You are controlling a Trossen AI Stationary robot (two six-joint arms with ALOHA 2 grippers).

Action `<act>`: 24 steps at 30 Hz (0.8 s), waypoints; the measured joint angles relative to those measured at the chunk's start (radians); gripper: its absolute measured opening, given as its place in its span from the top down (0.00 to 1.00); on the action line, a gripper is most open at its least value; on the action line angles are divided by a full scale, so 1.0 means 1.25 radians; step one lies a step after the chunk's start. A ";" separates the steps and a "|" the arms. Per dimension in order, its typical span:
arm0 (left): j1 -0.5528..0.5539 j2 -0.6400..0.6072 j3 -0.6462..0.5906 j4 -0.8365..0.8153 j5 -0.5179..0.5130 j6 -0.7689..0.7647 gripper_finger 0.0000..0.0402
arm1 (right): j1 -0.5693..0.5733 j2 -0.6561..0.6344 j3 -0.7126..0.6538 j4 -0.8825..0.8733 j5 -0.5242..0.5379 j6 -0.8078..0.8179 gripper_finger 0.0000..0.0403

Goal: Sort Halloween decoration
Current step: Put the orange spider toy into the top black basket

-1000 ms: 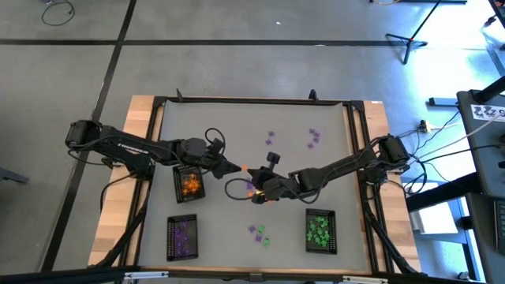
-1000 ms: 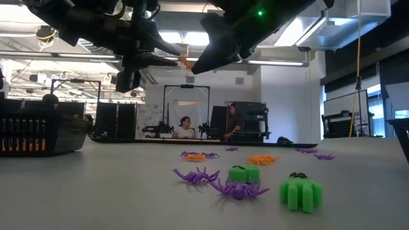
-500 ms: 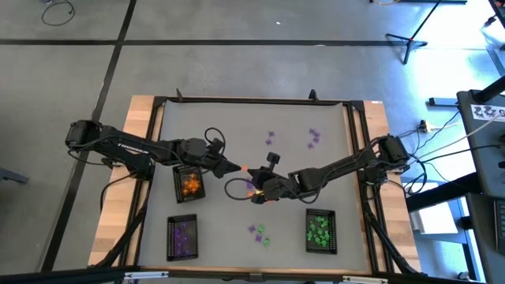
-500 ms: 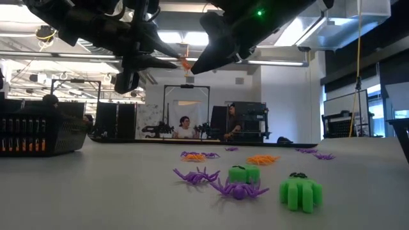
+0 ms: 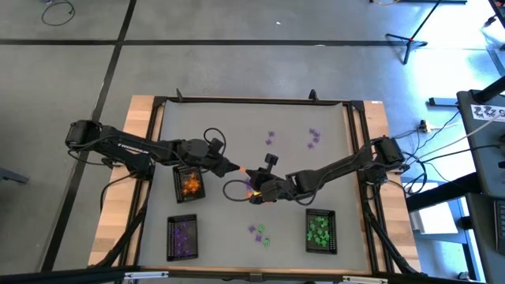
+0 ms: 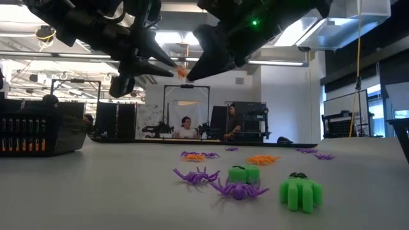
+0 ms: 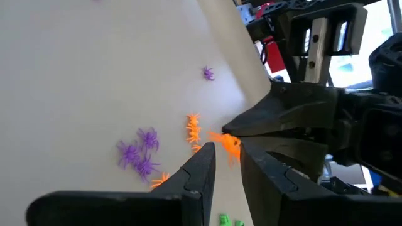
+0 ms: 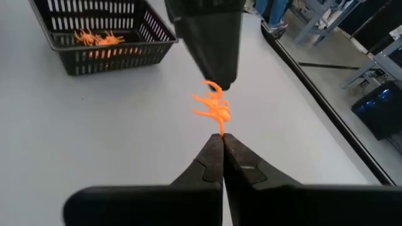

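Table: grey top (image 5: 237, 134), two grippers meeting mid-air at centre.
Right gripper (image 8: 221, 139): clenched on orange spider (image 8: 213, 107).
Left gripper (image 7: 227, 156): at its 9 o'clock seen from above, tips touching spider, grip unclear.

Trinket (image 8: 213, 107) between both jaws — above table (image 5: 331, 170), tray (image 5: 188, 183) left

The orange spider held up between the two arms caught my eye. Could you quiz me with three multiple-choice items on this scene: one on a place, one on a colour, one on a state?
1. Where is the orange spider?
A. Lying on the table
B. In the air between both grippers
C. Inside a tray

2. What colour are the trinkets in the tray nearest the right arm?
A. Green
B. Orange
C. Purple

3. How do the right gripper's fingers stand?
A. Wide open
B. Out of sight
C. Pinched shut on the spider

Answers: 1 B, the low view shows it well above the table between the left gripper and the right one. 2 A, the high view shows green inside. 3 C, its tips meet at a spider leg.
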 joint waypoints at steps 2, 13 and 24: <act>0.000 0.000 0.000 0.000 -0.001 -0.001 0.83 | -0.002 0.002 0.000 -0.001 0.000 0.000 1.00; 0.000 0.000 0.000 -0.003 -0.007 -0.018 0.83 | -0.012 0.007 0.000 0.025 0.028 -0.065 1.00; 0.000 0.000 0.000 -0.003 -0.046 -0.039 0.83 | -0.012 0.007 0.000 0.042 0.029 -0.086 1.00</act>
